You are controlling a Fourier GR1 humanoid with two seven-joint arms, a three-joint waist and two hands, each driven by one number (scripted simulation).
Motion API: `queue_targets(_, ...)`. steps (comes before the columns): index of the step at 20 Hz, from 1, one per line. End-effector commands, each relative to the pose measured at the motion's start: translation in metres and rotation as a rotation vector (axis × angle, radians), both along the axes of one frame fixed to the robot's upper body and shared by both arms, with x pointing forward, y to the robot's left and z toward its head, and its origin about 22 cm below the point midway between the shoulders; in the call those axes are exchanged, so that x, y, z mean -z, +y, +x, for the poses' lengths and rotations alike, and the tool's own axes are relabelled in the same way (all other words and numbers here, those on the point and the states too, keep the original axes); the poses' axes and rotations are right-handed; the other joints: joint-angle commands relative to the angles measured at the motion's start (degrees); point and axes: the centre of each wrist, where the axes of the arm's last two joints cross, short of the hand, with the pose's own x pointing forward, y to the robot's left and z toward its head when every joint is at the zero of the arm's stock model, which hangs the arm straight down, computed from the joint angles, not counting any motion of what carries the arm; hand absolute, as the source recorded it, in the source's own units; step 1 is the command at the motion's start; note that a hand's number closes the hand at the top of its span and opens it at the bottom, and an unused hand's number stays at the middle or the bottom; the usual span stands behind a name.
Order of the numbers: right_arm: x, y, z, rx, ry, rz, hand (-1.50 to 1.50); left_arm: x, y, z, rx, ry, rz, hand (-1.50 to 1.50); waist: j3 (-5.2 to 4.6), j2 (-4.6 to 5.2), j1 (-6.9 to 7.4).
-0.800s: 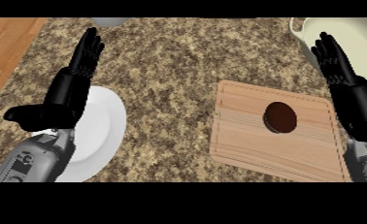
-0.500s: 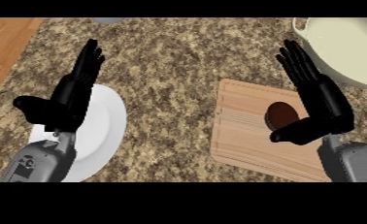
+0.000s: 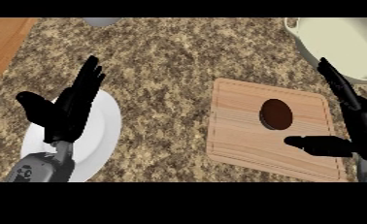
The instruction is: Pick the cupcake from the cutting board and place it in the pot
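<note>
A dark brown cupcake [image 3: 276, 114] sits on the wooden cutting board [image 3: 243, 136], near the board's middle. The cream pot [image 3: 337, 41] stands at the back right, cut off by the view's edge. My right hand [image 3: 344, 126] is open at the right edge, fingers stretched up beside the board and thumb reaching left just below the cupcake, apart from it. My left hand [image 3: 68, 106] rests open over the white plate at the left, fingers up.
A white plate [image 3: 100, 136] lies at the lower left under my left forearm. A grey object [image 3: 100, 22] shows at the back edge. A wooden strip [image 3: 13, 36] borders the speckled granite counter at the far left.
My right hand has swung from over the board out to the right edge, uncovering the cupcake. The view has shifted slightly. The left hand has barely moved.
</note>
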Motion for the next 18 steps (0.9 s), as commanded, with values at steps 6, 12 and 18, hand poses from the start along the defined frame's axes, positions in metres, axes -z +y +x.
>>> queue_targets(6,-0.09,-0.045,-0.031,0.064,0.092,-0.402,-1.5,-0.007,-0.002,-0.01,-0.002,0.023,-0.017,0.0,-0.07,-0.23,-0.48)
queue_targets(12,-0.136,-0.03,-0.031,0.045,0.299,-0.577,-1.5,-0.004,-0.019,-0.003,-0.002,0.024,-0.015,0.0,-0.07,-0.04,-0.05)
queue_targets(18,-0.154,0.005,-0.028,0.072,0.479,-0.665,-1.5,0.002,-0.011,-0.006,0.0,0.028,-0.015,0.0,-0.1,0.15,0.94)
